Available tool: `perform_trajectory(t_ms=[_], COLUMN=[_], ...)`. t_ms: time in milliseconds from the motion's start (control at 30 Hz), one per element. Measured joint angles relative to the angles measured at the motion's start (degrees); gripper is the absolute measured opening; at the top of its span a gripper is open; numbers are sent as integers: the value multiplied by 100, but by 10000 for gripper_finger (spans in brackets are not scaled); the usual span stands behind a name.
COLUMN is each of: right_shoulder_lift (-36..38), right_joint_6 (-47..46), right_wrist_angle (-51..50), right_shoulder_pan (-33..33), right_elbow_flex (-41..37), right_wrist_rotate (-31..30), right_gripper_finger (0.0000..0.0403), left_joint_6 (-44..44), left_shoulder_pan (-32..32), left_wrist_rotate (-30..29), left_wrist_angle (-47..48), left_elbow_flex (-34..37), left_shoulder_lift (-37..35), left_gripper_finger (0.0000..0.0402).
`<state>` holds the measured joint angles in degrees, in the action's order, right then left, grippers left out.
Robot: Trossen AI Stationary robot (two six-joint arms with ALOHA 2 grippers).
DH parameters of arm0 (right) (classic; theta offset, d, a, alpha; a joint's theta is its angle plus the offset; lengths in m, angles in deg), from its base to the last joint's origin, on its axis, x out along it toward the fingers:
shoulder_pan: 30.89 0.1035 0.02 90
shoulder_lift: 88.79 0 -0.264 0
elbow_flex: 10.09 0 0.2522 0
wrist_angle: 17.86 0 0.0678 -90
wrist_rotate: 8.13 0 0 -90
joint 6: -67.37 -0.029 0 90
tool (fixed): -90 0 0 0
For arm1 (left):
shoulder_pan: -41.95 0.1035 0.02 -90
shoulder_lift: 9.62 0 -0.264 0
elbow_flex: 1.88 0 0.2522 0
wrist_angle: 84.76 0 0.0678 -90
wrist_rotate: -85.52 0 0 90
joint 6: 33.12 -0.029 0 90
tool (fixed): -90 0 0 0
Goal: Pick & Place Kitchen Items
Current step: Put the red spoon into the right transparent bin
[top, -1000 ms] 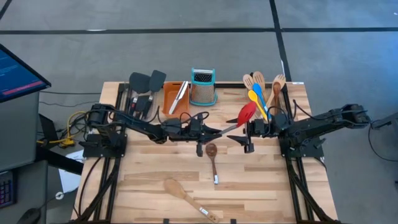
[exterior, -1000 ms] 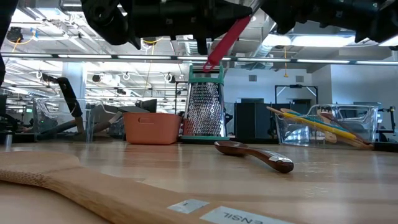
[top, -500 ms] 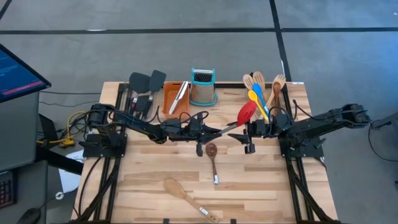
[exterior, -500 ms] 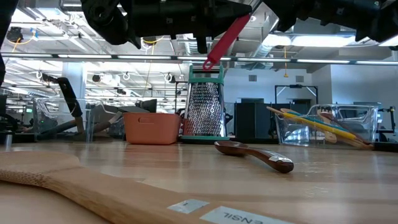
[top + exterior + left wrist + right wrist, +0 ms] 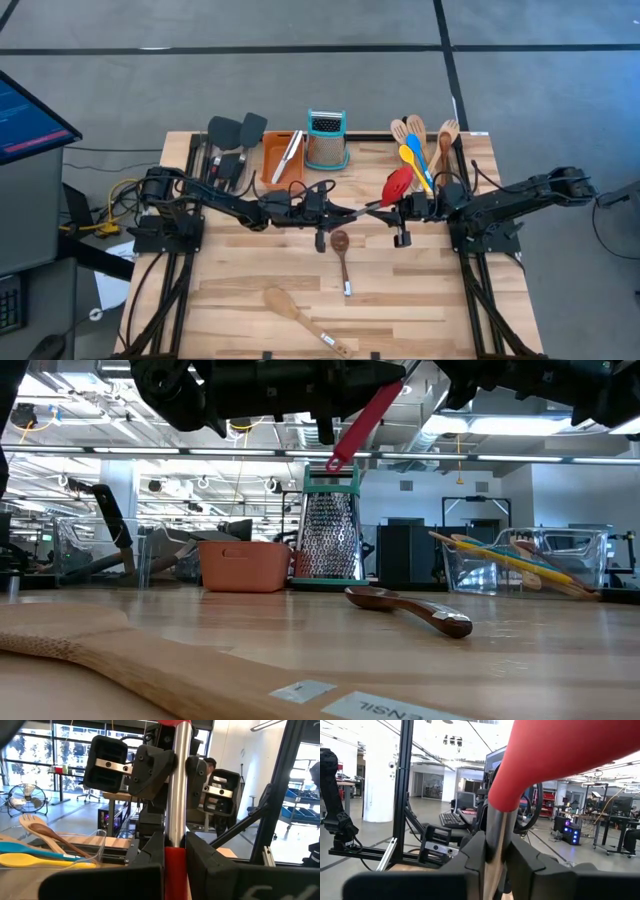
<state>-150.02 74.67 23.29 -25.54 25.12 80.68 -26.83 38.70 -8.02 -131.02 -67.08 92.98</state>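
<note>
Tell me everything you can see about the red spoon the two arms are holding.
The red spoon has a smooth red bowl, plastic or silicone by its look, on a round steel shaft with a red grip end. It hangs in the air over the middle of the table, bowl tilted toward the far side. The left claw is shut on the handle end, and the right claw is shut on the shaft just below the bowl. Nothing else touches it; the brown spoon lies apart on the table below.

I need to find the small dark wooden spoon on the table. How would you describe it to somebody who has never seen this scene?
Start at the steel box grater at the table's far edge and come toward the near edge, past the two grippers. The small dark wooden spoon lies alone mid-table. Unlike the bigger pale wooden spoon nearer the front, it is dark brown.
</note>
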Motion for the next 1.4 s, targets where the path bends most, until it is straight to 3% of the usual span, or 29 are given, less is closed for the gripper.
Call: perform_trajectory(t_ms=[400,967,1200,1400], right_shoulder_lift=[0,0,0,0], right_joint_6=[11,32,27,15], right_wrist_angle=[0,-2,-9,-48], right_shoulder_pan=[0,0,-1,-1], right_elbow_flex=[0,0,0,0], right_wrist_rotate=[-9,-18,-17,-23], right_gripper_finger=[44,44,44,44], left_joint_6=[13,32,28,25], left_shoulder_pan=[0,0,0,0], left_wrist_rotate=[-22,-100,-98,-98], left_wrist_angle=[21,42,43,41], left_elbow_flex=[0,0,0,0], left_shoulder_lift=[-2,-2,-2,-2], left_gripper_finger=[22,184,219,227])
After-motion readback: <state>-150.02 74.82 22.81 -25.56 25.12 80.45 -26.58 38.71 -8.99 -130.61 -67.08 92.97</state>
